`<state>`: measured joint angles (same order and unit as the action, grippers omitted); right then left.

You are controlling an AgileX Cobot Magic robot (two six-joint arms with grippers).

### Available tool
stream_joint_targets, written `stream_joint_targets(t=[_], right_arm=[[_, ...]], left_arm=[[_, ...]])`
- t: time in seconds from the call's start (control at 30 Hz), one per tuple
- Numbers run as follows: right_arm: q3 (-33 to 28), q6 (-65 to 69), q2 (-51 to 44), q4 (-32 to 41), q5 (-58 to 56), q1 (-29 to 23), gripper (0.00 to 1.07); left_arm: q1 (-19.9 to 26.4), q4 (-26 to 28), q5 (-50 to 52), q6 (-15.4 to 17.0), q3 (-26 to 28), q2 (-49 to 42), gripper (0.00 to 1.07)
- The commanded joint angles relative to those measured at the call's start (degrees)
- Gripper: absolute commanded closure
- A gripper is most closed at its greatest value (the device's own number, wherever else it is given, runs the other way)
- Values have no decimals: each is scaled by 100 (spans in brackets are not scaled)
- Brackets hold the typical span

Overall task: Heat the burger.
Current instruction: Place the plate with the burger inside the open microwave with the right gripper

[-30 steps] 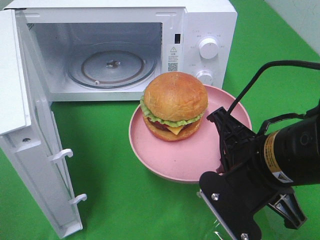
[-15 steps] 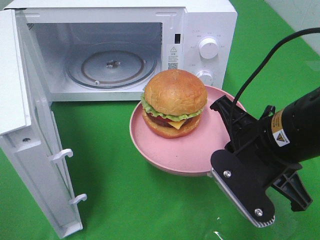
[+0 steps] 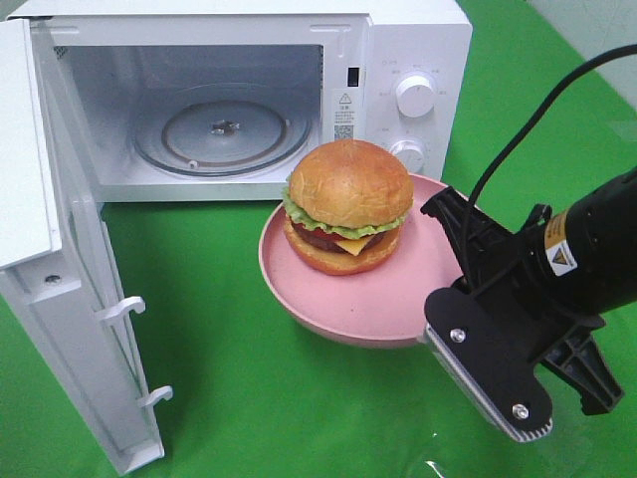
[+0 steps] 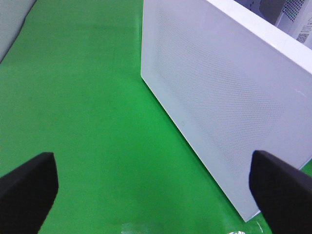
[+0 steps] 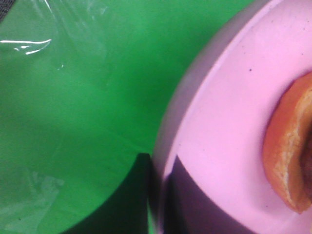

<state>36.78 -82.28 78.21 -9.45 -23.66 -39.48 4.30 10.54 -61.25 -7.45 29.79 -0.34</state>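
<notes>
While the microwave (image 3: pixel 418 40) stands with its door (image 3: pixel 60 299) swung wide to the left, the burger (image 3: pixel 348 204) sits upright on a pink plate (image 3: pixel 373 304) just in front of the oven, below the two knobs (image 3: pixel 415 95) and to the right of the open cavity; inside the cavity the glass turntable (image 3: pixel 221 134) lies bare. The burger rests on the far half of the plate, nearer the oven than the near rim; bun, lettuce, cheese and patty all show.

The right gripper (image 3: pixel 443 299) reaches in from the right, its fingers pressed together on the plate's near-right rim; the right wrist view shows the same pinch, with the rim caught between two dark fingers (image 5: pixel 141 204) and the edge of the bun at the side. Whether the plate rests on the green cloth (image 3: pixel 249 378) or hangs clear of it cannot be told.

The left gripper (image 4: pixel 155 192) appears only in its own wrist view; its two dark fingertips are spread wide with nothing between them, over the cloth beside a white dotted panel (image 4: pixel 219 97).
</notes>
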Motion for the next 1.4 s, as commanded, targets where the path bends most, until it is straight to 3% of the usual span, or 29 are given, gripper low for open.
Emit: stream_joint_targets(t=[0.03, 0.77, 1.4], right_arm=[[407, 6, 63, 69, 166, -46, 107], [1874, 470, 1415, 109, 138, -659, 107], [3266, 842, 2601, -57, -143, -653, 107]], left_arm=[[-11, 6, -11, 23, -11, -34, 7], [-11, 6, -11, 23, -11, -34, 7], [-11, 6, -11, 23, -11, -34, 7]])
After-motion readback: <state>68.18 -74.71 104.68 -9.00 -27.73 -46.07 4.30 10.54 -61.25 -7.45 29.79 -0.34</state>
